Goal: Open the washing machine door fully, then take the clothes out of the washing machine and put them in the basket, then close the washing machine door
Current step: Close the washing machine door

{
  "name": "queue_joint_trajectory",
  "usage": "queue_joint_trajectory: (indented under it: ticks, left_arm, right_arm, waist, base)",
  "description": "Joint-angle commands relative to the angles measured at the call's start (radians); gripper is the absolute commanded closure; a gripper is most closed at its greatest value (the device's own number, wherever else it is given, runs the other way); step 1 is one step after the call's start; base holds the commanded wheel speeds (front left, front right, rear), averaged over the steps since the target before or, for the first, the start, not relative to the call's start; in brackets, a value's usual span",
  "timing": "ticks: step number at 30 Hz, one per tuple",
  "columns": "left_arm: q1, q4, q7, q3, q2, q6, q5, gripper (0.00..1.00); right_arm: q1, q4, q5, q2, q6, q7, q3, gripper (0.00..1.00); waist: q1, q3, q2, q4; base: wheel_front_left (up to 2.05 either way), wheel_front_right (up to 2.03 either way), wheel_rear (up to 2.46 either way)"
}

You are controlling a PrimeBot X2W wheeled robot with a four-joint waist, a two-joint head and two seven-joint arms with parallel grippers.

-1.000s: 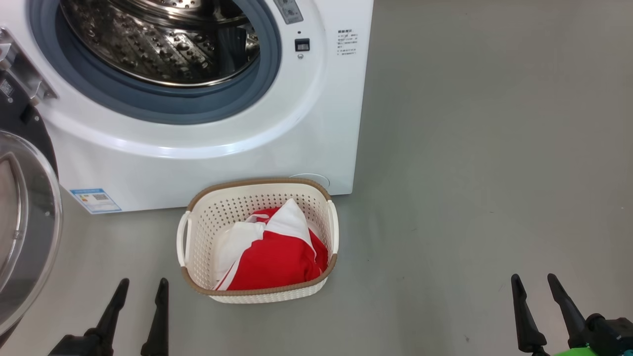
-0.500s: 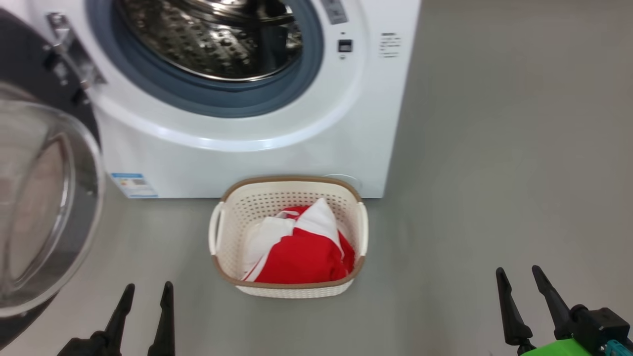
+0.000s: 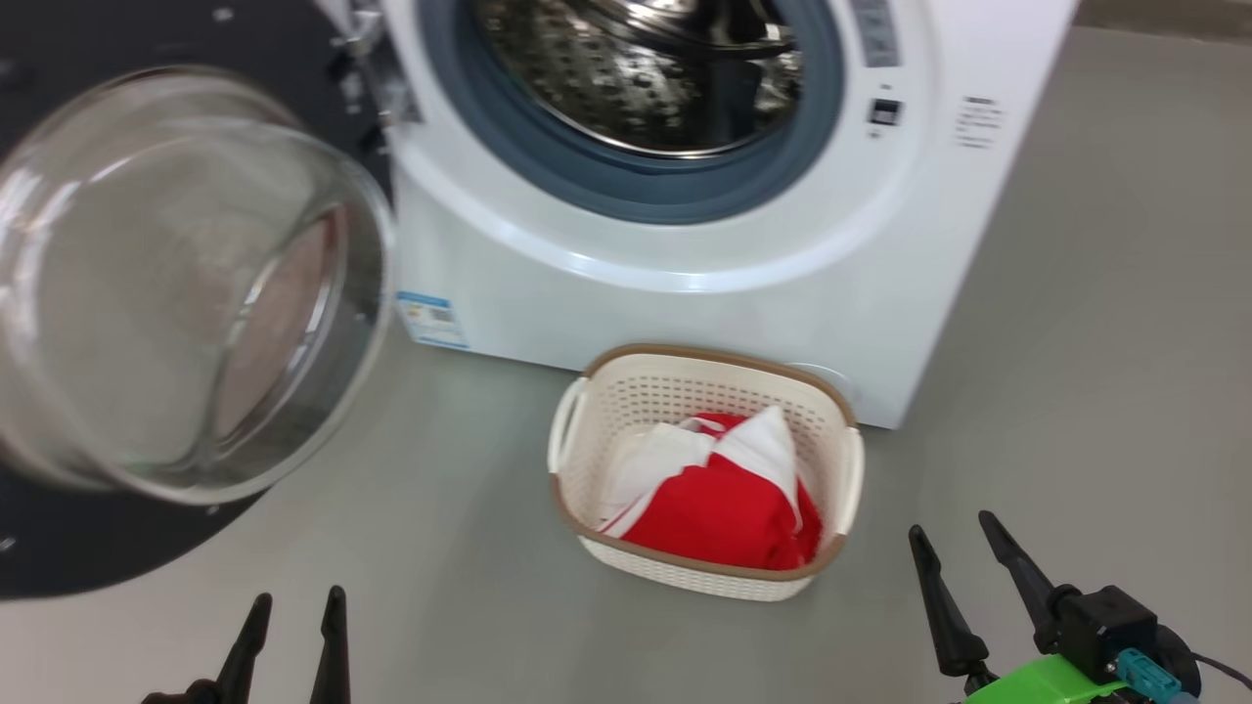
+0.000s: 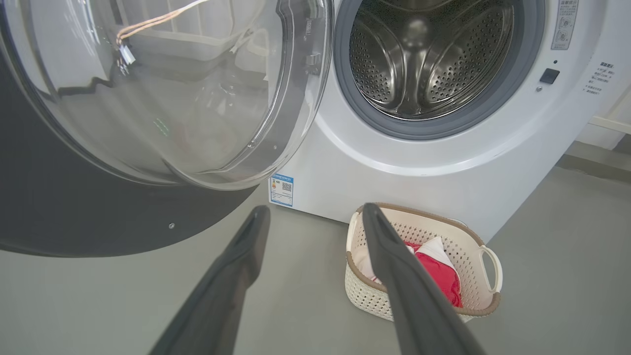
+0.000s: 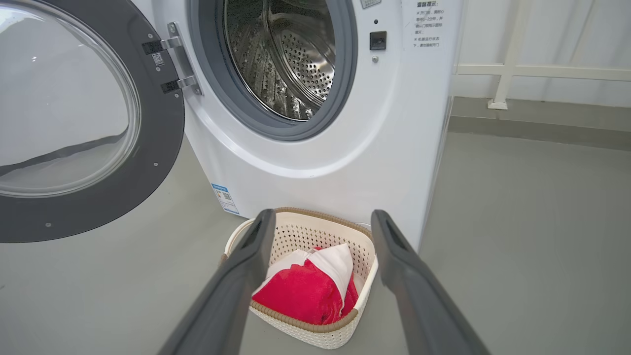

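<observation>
Rightwards, white railing (image 5: 542, 72) beyond washing machine (image 5: 384, 148)

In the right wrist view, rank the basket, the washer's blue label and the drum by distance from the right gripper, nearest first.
1. Basket: on the floor just beyond the right gripper, jaws open.
2. Blue label: low on the washing machine front, left of the basket in that view.
3. Drum: set back inside the opening, higher up.
</observation>
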Motion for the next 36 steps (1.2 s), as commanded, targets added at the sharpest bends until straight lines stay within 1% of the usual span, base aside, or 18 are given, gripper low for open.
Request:
queue_joint_trajectory:
  ticks: [1, 9, 21, 27, 30, 31, 32, 33, 36]
  left_arm:
    - [-0.002, -0.017, -0.009, 0.035, 0.007, -0.005, -0.007, 0.00]
    - [-0.006, -0.008, -0.009, 0.010, 0.007, 0.013, -0.052, 0.00]
    - [0.022, -0.049, -0.009, 0.019, 0.007, 0.064, -0.126, 0.00]
    - [0.026, -0.066, -0.009, 0.017, 0.007, 0.074, -0.138, 0.00]
    - [0.019, -0.079, -0.009, 0.019, 0.007, 0.066, -0.147, 0.00]
    - [0.014, -0.087, -0.009, 0.020, 0.007, 0.060, -0.150, 0.34]
    - [0.009, -0.098, -0.009, 0.025, 0.007, 0.054, -0.145, 0.80]
    - [0.003, -0.111, -0.009, 0.030, 0.007, 0.049, -0.140, 1.00]
    - [-0.013, -0.148, -0.009, 0.046, 0.007, 0.038, -0.146, 1.00]
  right_arm:
    - [-0.036, -0.017, -0.009, -0.013, 0.006, -0.006, 0.030, 0.00]
    - [-0.051, 0.007, -0.022, -0.016, 0.006, -0.006, 0.064, 0.00]
    - [-0.132, 0.059, -0.004, -0.032, 0.006, -0.006, 0.166, 0.00]
    - [-0.147, 0.069, 0.006, -0.039, 0.006, -0.006, 0.180, 0.00]
    - [-0.143, 0.069, 0.009, -0.041, 0.006, -0.006, 0.171, 0.00]
    - [-0.141, 0.068, 0.010, -0.040, 0.006, -0.006, 0.166, 0.00]
    - [-0.138, 0.066, 0.010, -0.040, 0.006, -0.006, 0.161, 0.00]
    - [-0.134, 0.064, 0.010, -0.039, 0.006, -0.006, 0.156, 0.00]
    - [-0.125, 0.059, 0.009, -0.037, 0.006, -0.006, 0.145, 0.00]
  waist:
    - [0.0000, -0.014, 0.0000, 0.081]
    - [0.0000, -0.021, 0.0000, 0.187]
    - [0.0000, -0.006, 0.0000, 0.201]
    - [0.0000, -0.003, 0.0000, 0.201]
    - [0.0000, -0.003, 0.0000, 0.200]
    - [0.0000, -0.003, 0.0000, 0.199]
    - [0.0000, -0.003, 0.0000, 0.199]
    - [0.0000, -0.003, 0.0000, 0.198]
    - [0.0000, -0.003, 0.0000, 0.198]
  base:
    - [0.00, 0.00, 0.00]
    - [0.00, 0.00, 0.00]
    - [0.00, 0.00, 0.00]
    - [0.00, 0.00, 0.00]
    - [0.00, 0.00, 0.00]
    - [0.00, 0.00, 0.00]
    - [0.00, 0.00, 0.00]
    - [0.00, 0.00, 0.00]
    - [0.00, 0.00, 0.00]
